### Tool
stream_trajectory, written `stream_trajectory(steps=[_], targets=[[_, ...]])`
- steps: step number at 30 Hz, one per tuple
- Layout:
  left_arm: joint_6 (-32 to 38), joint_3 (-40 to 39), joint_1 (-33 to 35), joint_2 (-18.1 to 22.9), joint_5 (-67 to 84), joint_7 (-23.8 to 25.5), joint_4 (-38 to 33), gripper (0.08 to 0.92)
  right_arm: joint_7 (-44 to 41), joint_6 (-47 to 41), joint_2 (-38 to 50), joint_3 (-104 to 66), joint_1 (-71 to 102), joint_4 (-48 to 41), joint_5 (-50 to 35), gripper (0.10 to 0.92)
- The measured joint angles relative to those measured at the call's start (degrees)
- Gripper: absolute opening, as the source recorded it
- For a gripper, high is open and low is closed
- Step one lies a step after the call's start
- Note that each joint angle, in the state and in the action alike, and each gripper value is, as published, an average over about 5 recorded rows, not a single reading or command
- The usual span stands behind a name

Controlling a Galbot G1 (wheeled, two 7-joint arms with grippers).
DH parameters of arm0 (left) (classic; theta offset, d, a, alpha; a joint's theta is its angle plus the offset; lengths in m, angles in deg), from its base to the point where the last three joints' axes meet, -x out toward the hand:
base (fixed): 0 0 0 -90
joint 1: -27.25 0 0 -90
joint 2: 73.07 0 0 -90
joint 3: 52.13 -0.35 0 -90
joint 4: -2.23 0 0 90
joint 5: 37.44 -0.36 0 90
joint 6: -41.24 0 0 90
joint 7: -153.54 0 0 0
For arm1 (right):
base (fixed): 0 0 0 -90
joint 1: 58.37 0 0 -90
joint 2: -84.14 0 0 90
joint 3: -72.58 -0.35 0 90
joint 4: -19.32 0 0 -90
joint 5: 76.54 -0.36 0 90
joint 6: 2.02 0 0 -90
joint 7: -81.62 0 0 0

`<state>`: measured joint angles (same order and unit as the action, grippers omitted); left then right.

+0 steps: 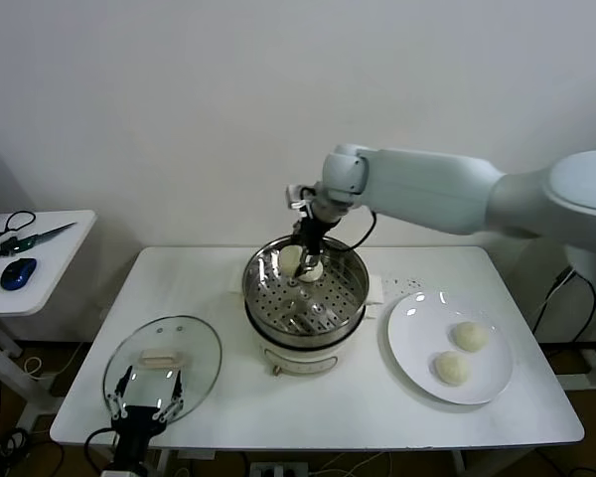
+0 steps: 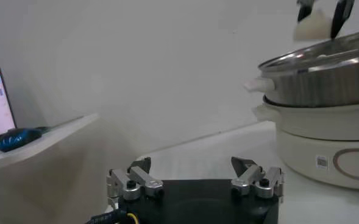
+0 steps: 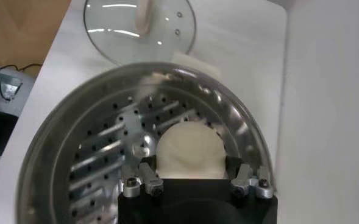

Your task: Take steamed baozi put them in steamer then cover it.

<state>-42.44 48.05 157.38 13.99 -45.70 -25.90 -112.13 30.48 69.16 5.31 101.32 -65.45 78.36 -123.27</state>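
The left tool (image 2: pixel 194 176) hung open above the desk (image 2: pixel 216 155), near the steamer (image 2: pixel 325 73) on its white pot base (image 2: pixel 325 149).

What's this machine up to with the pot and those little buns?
It is loading buns into a steamer. The right gripper holds one bun over the far side of the metal basket. Two more buns wait on the white plate to the right. The left gripper hangs open and empty at the table's front edge, near the glass lid, which lies flat on the table.
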Motion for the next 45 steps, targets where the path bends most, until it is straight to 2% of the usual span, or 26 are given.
stream_trajectory(steps=[19,29,37,45], targets=[[-0.48,0.43,-0.62,-0.18,0.75,0.16,0.17,0.823,-0.15,-0.34,-4.0,0.88,5.11,-3.29,1.3,0.715],[-0.55,0.37,-0.62,-0.14,0.46,0.15,0.26,0.823,-0.86,-0.72,-2.72,0.56,4.55,-2.2,2.01,0.82],[-0.71,0.16,-0.79,-0.05,0.03,0.14,-0.02,0.823,-2.3,-0.01,2.26,0.6,0.45,2.25,2.57,0.823],[-0.73,-0.28,-0.7,0.09,-0.47,0.15,-0.11,0.823,-3.66,0.96,13.77,0.11,-5.16,10.47,4.65,0.823]])
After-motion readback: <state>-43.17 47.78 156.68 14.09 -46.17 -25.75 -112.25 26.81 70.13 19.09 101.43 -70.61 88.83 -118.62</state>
